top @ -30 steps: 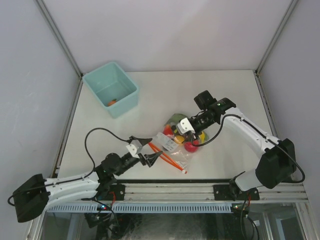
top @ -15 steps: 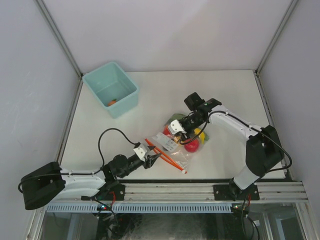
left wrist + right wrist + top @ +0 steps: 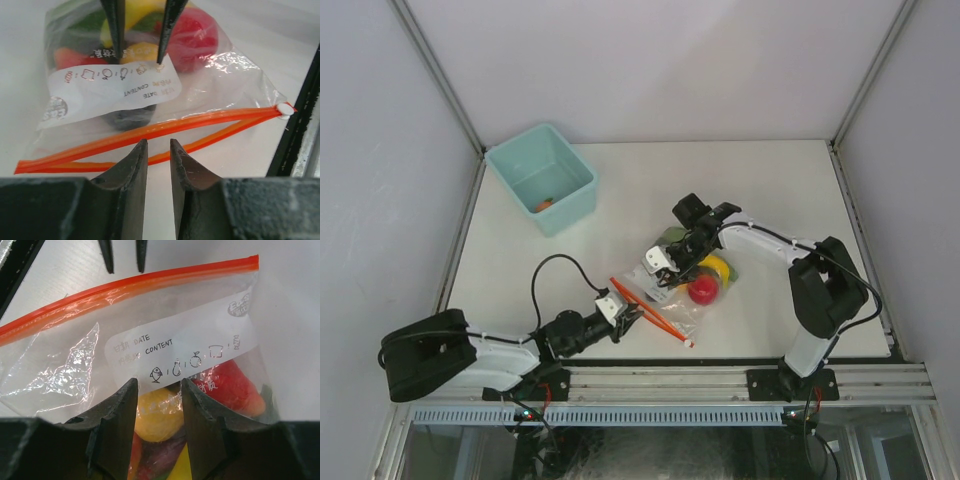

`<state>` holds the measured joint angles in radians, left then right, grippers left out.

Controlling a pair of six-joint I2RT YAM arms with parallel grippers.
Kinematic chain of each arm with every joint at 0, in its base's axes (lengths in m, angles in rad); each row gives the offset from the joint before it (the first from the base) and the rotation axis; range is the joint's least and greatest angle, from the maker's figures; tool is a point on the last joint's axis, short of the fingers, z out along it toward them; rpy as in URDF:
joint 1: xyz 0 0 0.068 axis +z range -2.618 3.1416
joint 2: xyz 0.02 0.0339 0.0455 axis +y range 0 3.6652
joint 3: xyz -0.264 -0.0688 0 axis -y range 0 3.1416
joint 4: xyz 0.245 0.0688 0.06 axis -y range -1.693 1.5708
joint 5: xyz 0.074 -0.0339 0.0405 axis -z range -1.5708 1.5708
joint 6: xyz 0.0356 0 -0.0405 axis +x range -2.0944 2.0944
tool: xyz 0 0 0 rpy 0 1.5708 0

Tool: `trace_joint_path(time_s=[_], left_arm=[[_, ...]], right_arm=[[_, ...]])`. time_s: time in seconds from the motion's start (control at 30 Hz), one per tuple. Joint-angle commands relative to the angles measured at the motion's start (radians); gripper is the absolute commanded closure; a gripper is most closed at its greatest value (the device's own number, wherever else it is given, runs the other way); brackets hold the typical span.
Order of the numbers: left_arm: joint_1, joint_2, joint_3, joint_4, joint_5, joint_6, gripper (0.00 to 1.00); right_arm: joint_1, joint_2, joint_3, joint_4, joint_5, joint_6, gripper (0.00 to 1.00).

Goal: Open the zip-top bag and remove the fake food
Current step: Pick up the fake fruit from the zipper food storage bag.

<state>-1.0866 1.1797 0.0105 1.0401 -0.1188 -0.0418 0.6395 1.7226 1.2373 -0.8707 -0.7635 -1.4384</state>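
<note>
The clear zip-top bag (image 3: 668,300) lies flat on the white table, its orange-red zip strip (image 3: 655,318) toward the near side. The two lips of the zip strip (image 3: 150,131) stand slightly apart. Inside is the fake food: a red apple (image 3: 703,290), a yellow piece (image 3: 155,415) and a dark round piece (image 3: 130,117). My left gripper (image 3: 157,145) sits low at the zip edge, open by a narrow gap, and the near strip crosses behind its tips. My right gripper (image 3: 159,385) rests open on the bag by the white label (image 3: 185,347), the yellow piece showing between its fingers.
A light teal bin (image 3: 542,178) stands at the back left with a small orange item inside. The table's metal front rail (image 3: 670,385) runs close on the near side of the left gripper. Grey walls close in the table on three sides.
The left gripper moved down at the bag's zip edge while its jaws narrowed a lot. The right gripper moved left and down onto the bag, closing slightly.
</note>
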Motion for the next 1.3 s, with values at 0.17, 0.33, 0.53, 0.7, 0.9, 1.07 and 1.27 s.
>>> trace_joint_path(time_s=[0.17,0.33,0.53,0.7,0.9,1.07,1.27], left_arm=[[-0.03,0.03,-0.023,-0.021,-0.041,-0.028,0.72],[-0.03,0.137,0.002,0.038,-0.07,-0.016,0.72],[-0.029,0.256,0.016,0.237,-0.128,0.008,0.7],[-0.03,0.284,0.029,0.322,-0.137,0.027,0.68],[-0.028,0.359,0.07,0.341,-0.138,0.047,0.59],[-0.028,0.419,0.103,0.353,-0.154,0.056,0.53],[-0.029,0.424,0.118,0.357,-0.185,0.071,0.43]], right_arm=[[0.02,0.034,0.043,0.097,0.046,0.123,0.61],[0.02,0.053,0.045,0.112,0.058,0.147,0.63],[0.023,0.076,0.043,0.087,0.055,0.124,0.65],[0.025,0.096,0.044,0.068,0.052,0.102,0.66],[0.025,0.106,0.045,0.031,0.012,0.065,0.67],[0.025,0.104,0.044,0.027,-0.004,0.067,0.67],[0.024,0.113,0.06,0.003,-0.025,0.067,0.69]])
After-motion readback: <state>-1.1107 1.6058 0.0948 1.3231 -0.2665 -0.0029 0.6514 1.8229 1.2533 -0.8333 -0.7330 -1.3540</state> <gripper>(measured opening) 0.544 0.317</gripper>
